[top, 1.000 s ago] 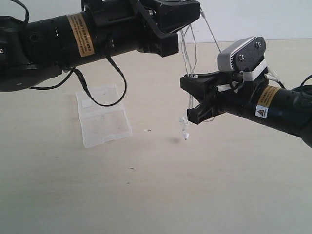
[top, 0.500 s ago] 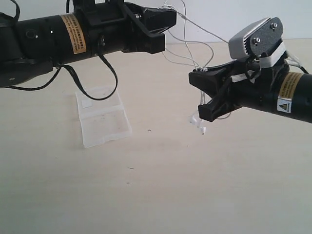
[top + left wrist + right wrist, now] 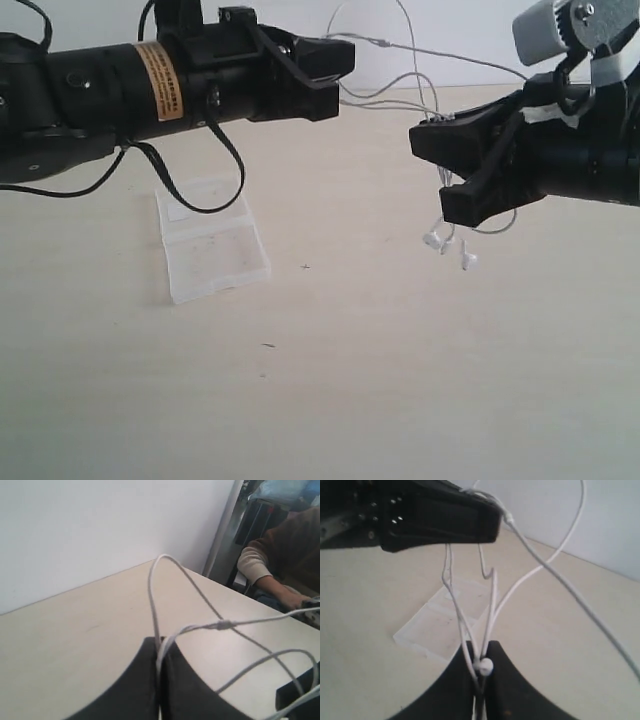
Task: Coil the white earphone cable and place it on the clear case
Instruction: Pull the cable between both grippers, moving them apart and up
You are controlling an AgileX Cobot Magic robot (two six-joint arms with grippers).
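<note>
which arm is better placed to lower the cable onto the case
Probably left: the left gripper pinches the cable and hangs nearer the case than the right gripper, which also grips it.

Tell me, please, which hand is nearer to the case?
Left, as far as the exterior view shows. The left hand hangs raised just past the case, toward the middle. The right hand is raised too, but farther off on the right side.
</note>
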